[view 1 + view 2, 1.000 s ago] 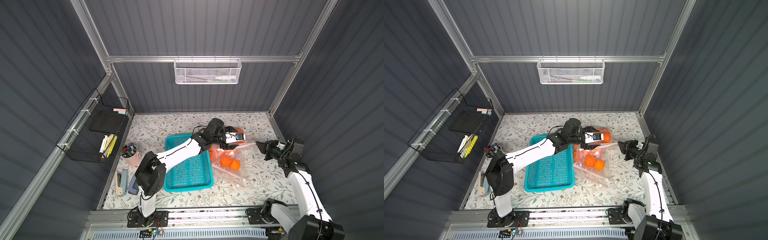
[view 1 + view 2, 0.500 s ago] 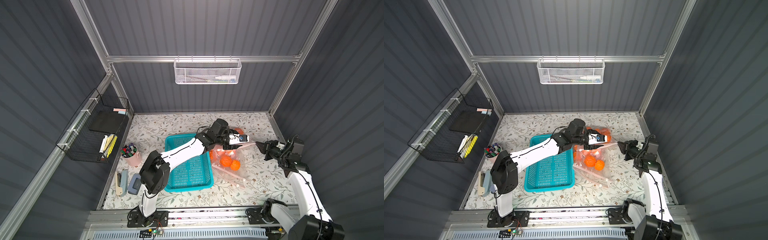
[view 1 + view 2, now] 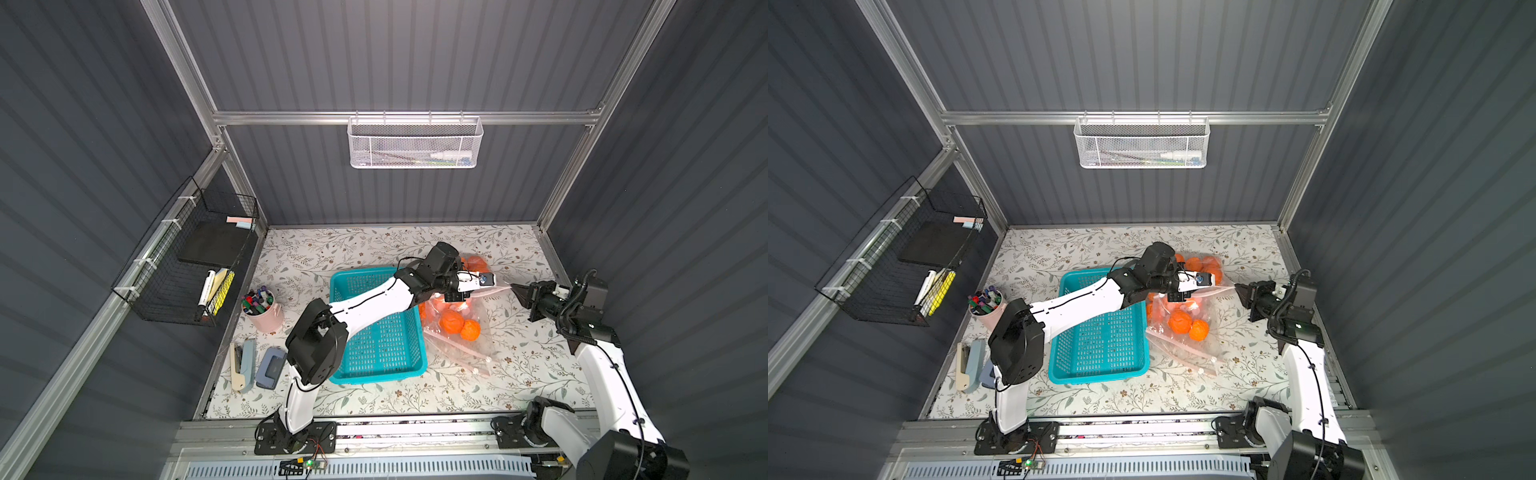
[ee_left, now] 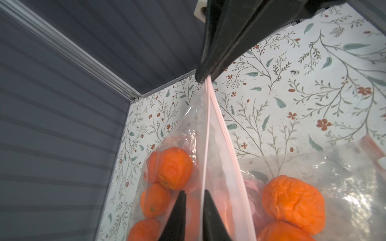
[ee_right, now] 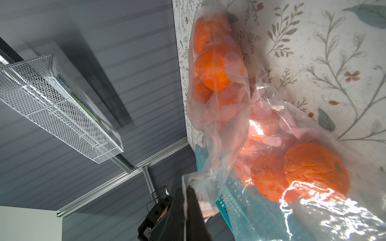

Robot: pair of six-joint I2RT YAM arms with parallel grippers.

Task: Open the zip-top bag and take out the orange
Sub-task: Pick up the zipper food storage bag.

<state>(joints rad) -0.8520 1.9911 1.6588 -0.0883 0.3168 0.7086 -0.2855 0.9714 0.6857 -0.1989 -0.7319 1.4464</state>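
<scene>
Zip-top bag point(image 4: 217, 146) stretches taut between clamping left pincer point(image 4: 193, 194) and right pincer point(image 5: 186, 188).

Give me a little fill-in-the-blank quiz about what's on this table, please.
1. The clear plastic zip-top bag holds several round ___ fruits.
2. The teal plastic basket sits between the bag and the pink cup of coloured ___.
3. The right arm's fingers are shut on the bag's ___ zip strip.
Missing words: orange; markers; pink.
</scene>
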